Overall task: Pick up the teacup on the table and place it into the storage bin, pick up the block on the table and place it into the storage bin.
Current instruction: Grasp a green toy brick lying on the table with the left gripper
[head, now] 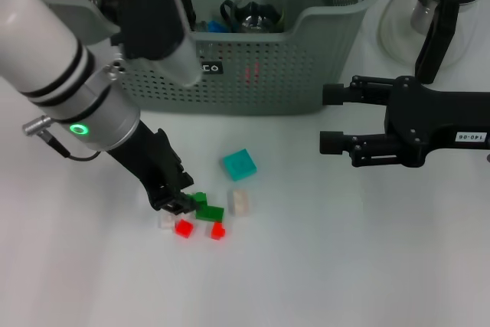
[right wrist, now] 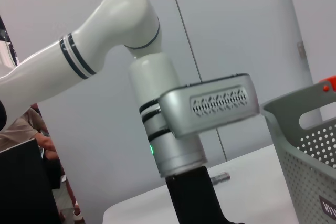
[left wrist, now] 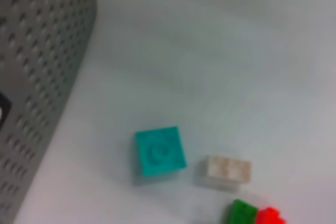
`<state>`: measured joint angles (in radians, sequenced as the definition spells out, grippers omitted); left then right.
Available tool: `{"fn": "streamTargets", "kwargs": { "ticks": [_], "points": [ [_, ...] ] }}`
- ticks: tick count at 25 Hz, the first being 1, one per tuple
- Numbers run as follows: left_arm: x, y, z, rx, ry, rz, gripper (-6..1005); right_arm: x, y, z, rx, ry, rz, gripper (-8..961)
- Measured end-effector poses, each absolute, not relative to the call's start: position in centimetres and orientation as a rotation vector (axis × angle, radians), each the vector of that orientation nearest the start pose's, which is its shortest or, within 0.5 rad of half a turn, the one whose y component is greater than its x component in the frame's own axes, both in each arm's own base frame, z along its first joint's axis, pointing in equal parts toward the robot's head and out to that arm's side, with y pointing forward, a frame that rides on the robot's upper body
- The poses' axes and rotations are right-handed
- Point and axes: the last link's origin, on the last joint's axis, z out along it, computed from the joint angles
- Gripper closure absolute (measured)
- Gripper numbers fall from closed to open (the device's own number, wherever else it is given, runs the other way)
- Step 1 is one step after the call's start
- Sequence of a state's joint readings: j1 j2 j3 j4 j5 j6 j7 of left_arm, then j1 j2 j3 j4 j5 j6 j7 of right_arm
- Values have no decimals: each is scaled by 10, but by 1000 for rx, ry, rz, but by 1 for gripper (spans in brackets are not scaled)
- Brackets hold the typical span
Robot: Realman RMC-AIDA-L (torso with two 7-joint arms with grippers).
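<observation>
Blocks lie scattered on the white table in the head view: a teal block, a whitish block, a dark green block, two small red blocks, and a pale one half hidden beside my left gripper. I have that gripper lowered onto the near end of the cluster, its black tips right at the green block, but I cannot tell whether they are spread or already pinching something. My guess is that I am working the block half of the task, since a rounded glass piece that may be the teacup already sits inside the storage bin, among some dark items. The bin is grey-green plastic with perforated walls and a dipped front rim, standing behind the blocks, so the carry should be short. My right gripper hangs idle to the right of the bin with its fingers spread and nothing between them; a glass pot stands behind it. From the left wrist view I see the bin's holed wall, the teal block with a moulded ring on its flat top, the whitish block just beside it, and the green and red ones touching at the frame's edge. The right wrist view shows my left arm, smooth white shell with black bands, and a corner of the bin.
</observation>
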<state>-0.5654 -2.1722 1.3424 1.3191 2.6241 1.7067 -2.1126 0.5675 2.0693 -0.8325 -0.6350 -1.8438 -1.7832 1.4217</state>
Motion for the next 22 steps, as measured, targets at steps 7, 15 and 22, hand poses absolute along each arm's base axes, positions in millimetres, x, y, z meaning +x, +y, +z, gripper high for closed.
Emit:
{"fn": "streamTargets", "kwargs": {
  "ticks": [7,15,22],
  "points": [
    [-190,318,-43,-2873,-448,760,626,215,312,-5,-2957,512,990,103],
    [-188,316,-49,-2871,-413,780,677,215,312,-4,-2956,511,988,102],
    [-186,316,-53,-2858,-390,798,677,215,312,-4,-2957,507,988,103]
  ]
}}
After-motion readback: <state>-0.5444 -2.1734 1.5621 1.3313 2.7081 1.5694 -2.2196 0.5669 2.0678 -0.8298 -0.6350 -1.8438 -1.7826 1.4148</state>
